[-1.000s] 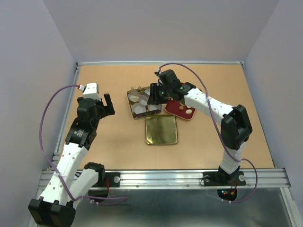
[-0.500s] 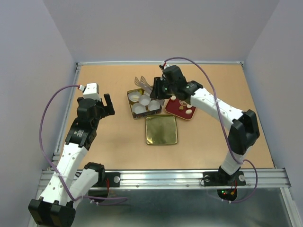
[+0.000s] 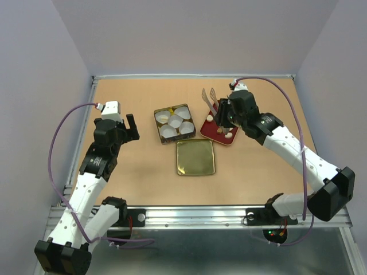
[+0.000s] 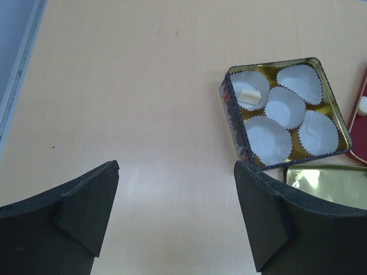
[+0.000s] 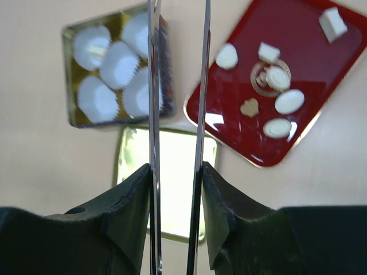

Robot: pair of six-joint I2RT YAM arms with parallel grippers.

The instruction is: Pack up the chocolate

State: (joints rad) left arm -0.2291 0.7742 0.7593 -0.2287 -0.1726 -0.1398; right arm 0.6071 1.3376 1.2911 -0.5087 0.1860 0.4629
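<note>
Several cream and tan chocolate lumps lie on the red tray, also seen in the top view. One cream lump sits in a paper cup in the square tin; the tin's other white cups look empty. My right gripper is shut on metal tongs and hovers above the red tray. The tongs' tips point to the far side and hold nothing. My left gripper is open and empty, left of the tin.
The tin's gold lid lies flat just in front of the tin and tray, and shows under the right gripper. Walls enclose the table on the left, far and right sides.
My right arm has swung right with the tongs, from over the tin to over the red tray, uncovering the tin. The left arm has not moved.
</note>
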